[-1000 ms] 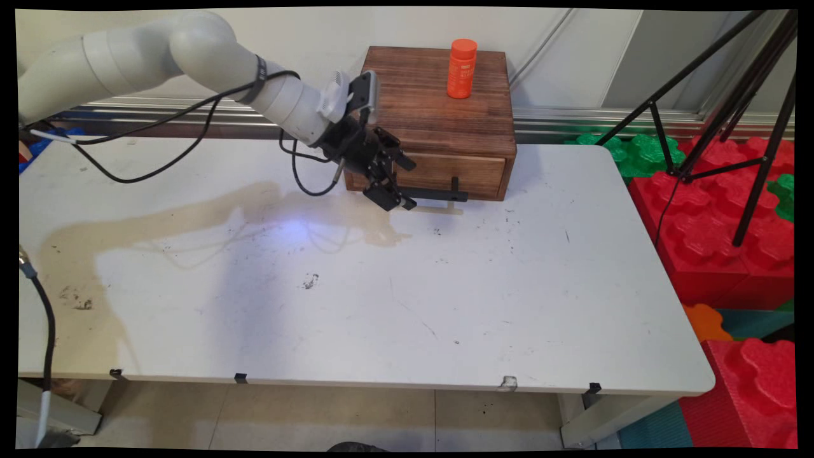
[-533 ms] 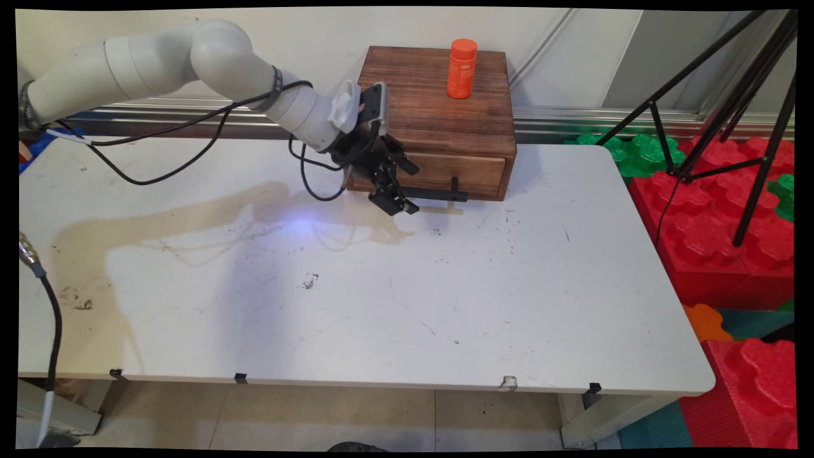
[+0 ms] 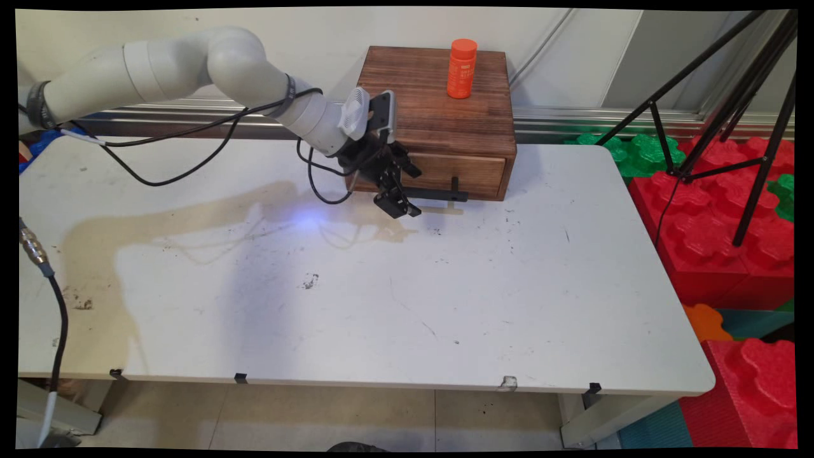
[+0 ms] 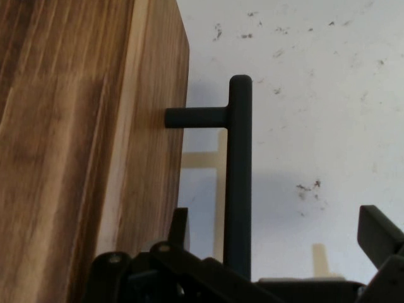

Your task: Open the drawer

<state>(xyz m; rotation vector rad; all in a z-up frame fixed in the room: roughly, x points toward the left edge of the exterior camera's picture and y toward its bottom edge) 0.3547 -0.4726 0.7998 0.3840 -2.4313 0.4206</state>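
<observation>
The black two-finger tool (image 3: pixel 402 205) at the end of the white arm, set against the front of a dark-stained wooden drawer box (image 3: pixel 439 108) that stands at the far side of the white table (image 3: pixel 483 299). The tool meets the left end of the box's black bar handle (image 3: pixel 435 193), which runs along the lighter wooden drawer front (image 3: pixel 467 173) on short posts. In the hand view the handle (image 4: pixel 238 177) passes between the two fingers: one finger (image 4: pixel 178 228) lies in the narrow gap between the bar and the drawer front (image 4: pixel 142 145), the other finger (image 4: pixel 379 235) stands well out on the open side, so the tool is spread apart and grips nothing. An orange plastic bottle with an orange cap (image 3: pixel 462 69) stands upright on top of the box, near its back edge. Black cables (image 3: pixel 184 168) hang from the arm over the table. Red and green foam blocks (image 3: pixel 712 242) and black tripod legs (image 3: pixel 757 127) lie beyond the table's right edge.
</observation>
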